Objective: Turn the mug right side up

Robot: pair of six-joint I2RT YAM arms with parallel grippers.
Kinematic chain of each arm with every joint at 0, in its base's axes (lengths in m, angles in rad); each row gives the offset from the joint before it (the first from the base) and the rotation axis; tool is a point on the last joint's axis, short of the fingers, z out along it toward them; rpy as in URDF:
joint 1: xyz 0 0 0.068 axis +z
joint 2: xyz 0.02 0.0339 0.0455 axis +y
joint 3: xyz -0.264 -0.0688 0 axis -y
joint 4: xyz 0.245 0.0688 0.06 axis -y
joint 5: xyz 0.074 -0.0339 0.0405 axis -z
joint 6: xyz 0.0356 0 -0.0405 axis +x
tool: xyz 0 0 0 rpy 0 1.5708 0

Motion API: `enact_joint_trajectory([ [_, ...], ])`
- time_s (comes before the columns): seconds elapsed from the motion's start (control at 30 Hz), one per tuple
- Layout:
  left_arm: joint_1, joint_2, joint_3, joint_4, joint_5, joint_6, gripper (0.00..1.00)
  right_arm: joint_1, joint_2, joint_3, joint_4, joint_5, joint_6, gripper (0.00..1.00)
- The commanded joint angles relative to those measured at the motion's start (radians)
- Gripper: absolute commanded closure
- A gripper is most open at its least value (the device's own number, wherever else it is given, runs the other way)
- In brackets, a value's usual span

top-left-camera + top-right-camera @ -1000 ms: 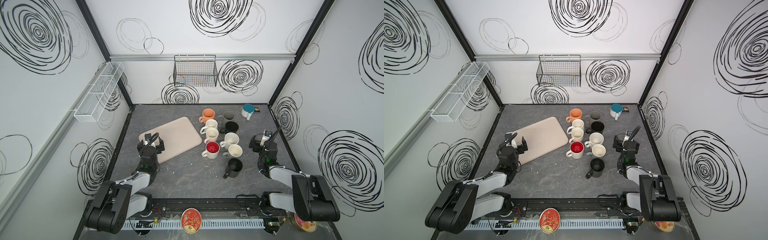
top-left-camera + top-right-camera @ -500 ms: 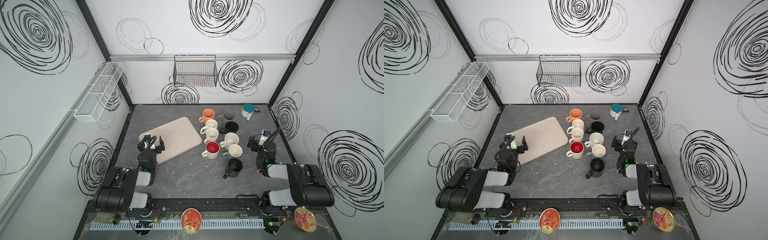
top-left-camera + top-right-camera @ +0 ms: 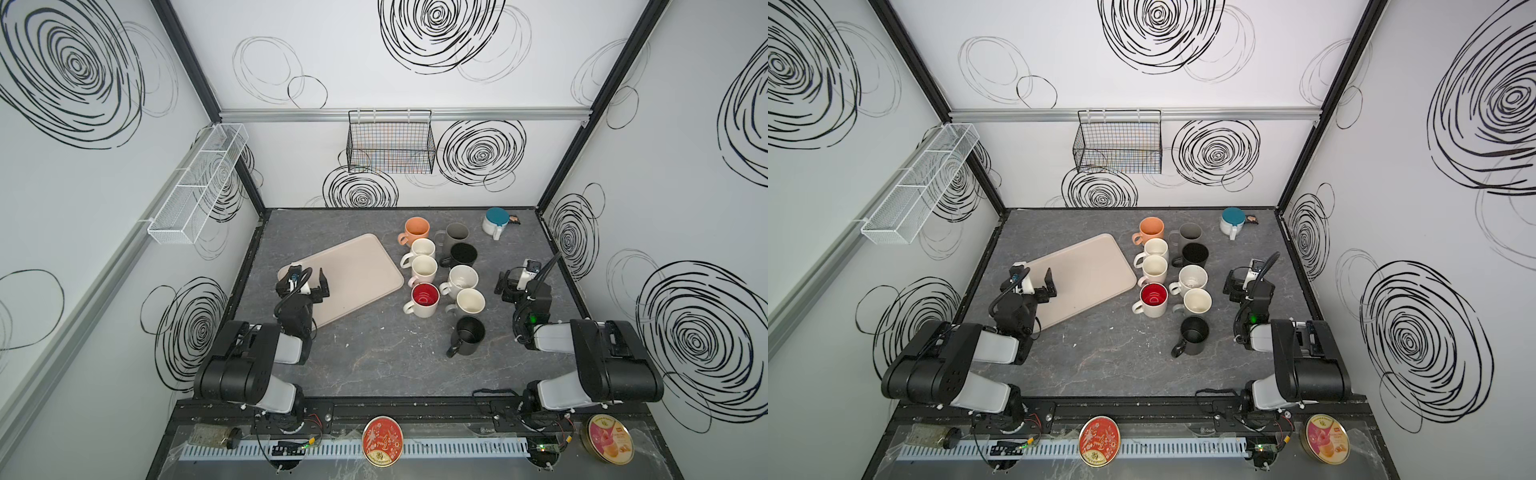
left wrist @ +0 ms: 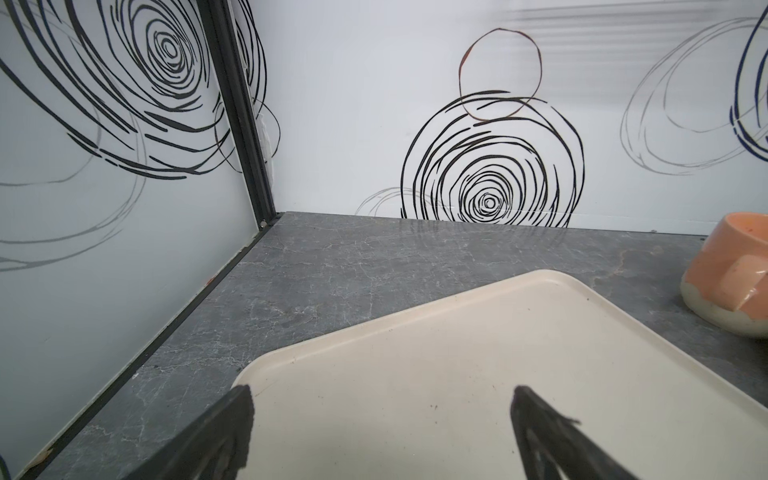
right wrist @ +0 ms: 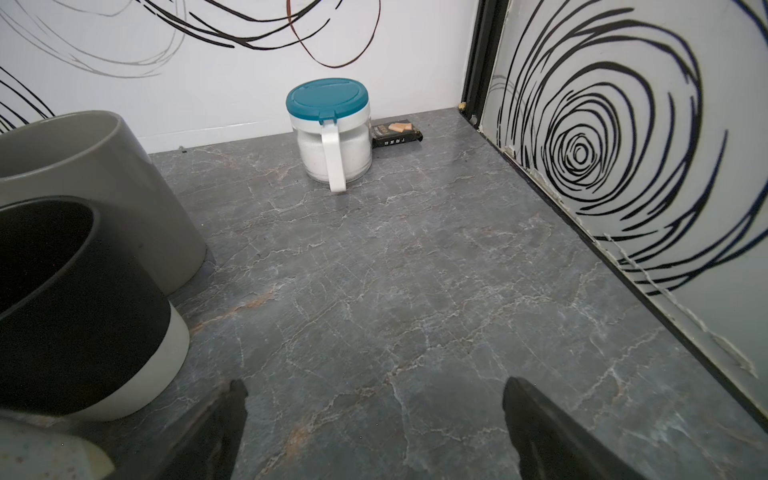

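Gripping the black mug (image 3: 469,334), right of centre on the surface (image 3: 374,365) in a top view, you'd take its rim or handle: likely heavy, slick, breakable. It already looks upright. Left hand (image 4: 382,411) and right hand (image 5: 374,399) gape empty.

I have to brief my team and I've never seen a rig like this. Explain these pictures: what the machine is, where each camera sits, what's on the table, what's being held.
This is a robot with two arms mounted at the table's front edge, each ending in a two-fingered gripper. Two pictures look down from overhead on the whole booth. The other two come from a camera on each wrist, looking out past the fingers. On the grey table are a beige tray, a cluster of nine mugs, all apparently mouth up, and a teal-lidded jar at the back. The left gripper is over the tray and the right gripper over bare table. Both are open and hold nothing.
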Motion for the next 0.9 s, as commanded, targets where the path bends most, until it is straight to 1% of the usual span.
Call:
enact_joint_trajectory([
  [0.0, 0.001, -0.004, 0.016, 0.029, 0.009, -0.004, 0.01, -0.002, 0.003, 0.020, 0.025, 0.000, 0.005, 0.00],
  [0.87, -0.008, -0.003, 0.020, 0.022, -0.004, 0.001, 0.01, -0.002, 0.003, 0.020, 0.025, 0.000, 0.005, 0.00],
])
